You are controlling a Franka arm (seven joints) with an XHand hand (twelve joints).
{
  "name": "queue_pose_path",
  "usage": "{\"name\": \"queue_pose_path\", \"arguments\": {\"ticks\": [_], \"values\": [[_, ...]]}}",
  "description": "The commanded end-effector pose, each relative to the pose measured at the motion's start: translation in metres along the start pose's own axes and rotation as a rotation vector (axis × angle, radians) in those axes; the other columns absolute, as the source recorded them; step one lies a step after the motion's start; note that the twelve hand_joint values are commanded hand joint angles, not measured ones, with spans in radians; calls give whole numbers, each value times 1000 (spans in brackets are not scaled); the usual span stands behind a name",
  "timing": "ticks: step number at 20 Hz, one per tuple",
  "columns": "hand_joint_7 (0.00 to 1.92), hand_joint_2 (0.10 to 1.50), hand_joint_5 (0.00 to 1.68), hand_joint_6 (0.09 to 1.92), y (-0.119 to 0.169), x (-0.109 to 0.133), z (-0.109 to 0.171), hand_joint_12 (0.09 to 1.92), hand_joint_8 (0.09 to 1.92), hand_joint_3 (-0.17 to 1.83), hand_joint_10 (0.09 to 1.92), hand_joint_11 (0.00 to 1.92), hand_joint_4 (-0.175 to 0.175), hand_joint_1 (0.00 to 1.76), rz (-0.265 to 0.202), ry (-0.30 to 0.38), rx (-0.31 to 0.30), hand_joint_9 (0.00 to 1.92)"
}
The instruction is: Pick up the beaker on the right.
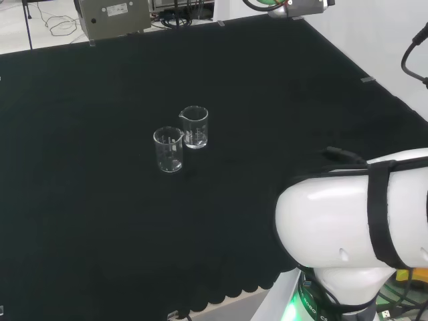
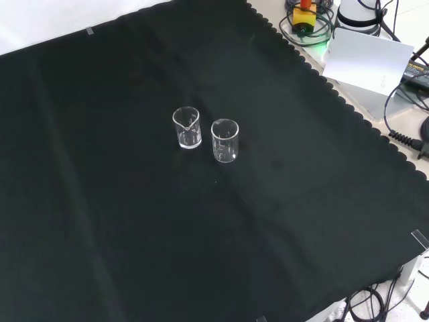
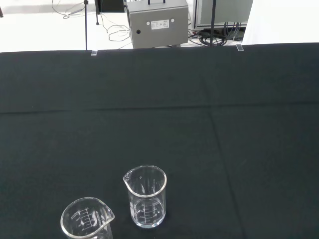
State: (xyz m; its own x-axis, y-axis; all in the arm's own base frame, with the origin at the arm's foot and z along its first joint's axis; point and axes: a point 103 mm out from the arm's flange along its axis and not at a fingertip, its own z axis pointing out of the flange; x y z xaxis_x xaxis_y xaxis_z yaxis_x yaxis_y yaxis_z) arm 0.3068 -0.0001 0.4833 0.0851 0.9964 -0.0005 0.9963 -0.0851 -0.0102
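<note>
Two small clear glass beakers stand upright and close together near the middle of the black cloth. In the head view one beaker (image 1: 194, 127) is to the right and a little farther off, the other beaker (image 1: 168, 150) to the left and nearer. From the front, the first beaker (image 2: 187, 127) is on the left and the second beaker (image 2: 224, 140) on the right. The wrist view looks at both from a distance: the farther beaker (image 3: 146, 196) and the nearer beaker (image 3: 85, 221). Both look empty. Nothing touches either one.
The arm's own white link (image 1: 354, 214) bulks at the head view's lower right. A grey metal box (image 3: 157, 22) stands beyond the cloth's far edge. Cables and a white plate (image 2: 367, 59) lie off the cloth at the front view's upper right.
</note>
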Motion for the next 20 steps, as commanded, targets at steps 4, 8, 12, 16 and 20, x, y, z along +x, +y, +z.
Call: {"name": "queue_pose_path", "arguments": {"ticks": [4,8,12,16,20], "values": [[70,1277,315,261,0,1,1,1269,561,342,653,0,-33,85,11,-9,-7,142],[71,1299,329,228,1,0,4,1270,557,301,653,0,-33,80,21,-9,-2,142],[72,1301,331,224,8,-3,14,1270,557,296,653,0,-33,81,47,-6,12,143],[72,1302,333,221,20,-10,28,1271,556,293,652,0,-33,82,78,9,29,143],[73,1300,336,217,29,-20,40,1270,556,286,652,0,-32,96,105,12,44,143]]}}
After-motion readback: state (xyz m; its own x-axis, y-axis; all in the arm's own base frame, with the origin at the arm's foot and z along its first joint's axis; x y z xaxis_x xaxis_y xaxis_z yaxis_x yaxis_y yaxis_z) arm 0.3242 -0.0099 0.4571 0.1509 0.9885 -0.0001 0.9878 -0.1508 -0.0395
